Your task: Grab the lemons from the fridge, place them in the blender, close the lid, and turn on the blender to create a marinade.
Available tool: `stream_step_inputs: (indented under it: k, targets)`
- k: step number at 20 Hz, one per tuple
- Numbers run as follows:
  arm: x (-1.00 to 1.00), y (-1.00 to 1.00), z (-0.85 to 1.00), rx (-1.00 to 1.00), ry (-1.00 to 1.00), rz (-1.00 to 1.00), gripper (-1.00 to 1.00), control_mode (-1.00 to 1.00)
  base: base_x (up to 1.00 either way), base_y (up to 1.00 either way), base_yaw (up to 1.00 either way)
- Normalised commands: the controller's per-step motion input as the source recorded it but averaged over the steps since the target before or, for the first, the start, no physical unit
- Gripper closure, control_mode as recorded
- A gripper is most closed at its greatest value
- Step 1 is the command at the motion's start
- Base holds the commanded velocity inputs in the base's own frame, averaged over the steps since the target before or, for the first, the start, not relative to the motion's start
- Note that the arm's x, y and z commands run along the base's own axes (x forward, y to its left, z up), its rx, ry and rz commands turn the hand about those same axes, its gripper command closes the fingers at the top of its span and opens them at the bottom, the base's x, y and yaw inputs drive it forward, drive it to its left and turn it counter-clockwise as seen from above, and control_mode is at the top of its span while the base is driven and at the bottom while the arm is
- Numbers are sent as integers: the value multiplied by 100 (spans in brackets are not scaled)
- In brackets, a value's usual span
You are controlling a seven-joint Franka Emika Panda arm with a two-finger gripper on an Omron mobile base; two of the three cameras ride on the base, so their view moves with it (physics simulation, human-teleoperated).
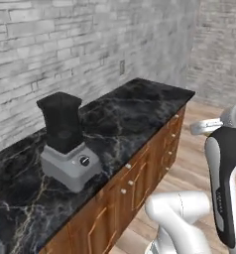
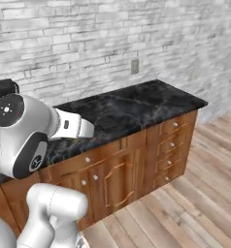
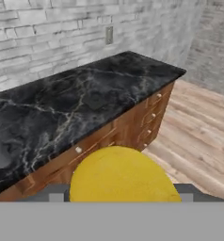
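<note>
lemon (image 3: 123,174): large yellow round, low in the frame, close to the camera
surface (image 3: 62,103): black marble, beyond the lemon
cabinets (image 3: 132,127): brown wood with drawers
wall (image 3: 48,33): grey brick
floor (image 3: 198,127): wooden

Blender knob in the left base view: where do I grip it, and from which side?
Pinch the round black knob across its rim, coming from the counter's front edge: it faces outward on the blender base's front. Drop off the held lemon first.
</note>
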Motion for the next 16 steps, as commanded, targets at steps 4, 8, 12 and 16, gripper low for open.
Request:
stream_step_inputs:
  k: [4, 8, 12, 16]
  targets:
    - [0, 0, 0, 0, 0, 0, 100, 100, 36, -14, 95]
    - [0, 0, 0, 0, 0, 0, 100, 100, 34, -26, 92]
    - [0, 0, 0, 0, 0, 0, 100, 100, 47, -63, 71]
    - [0, 0, 0, 0, 0, 0, 100, 100, 40, -45, 41]
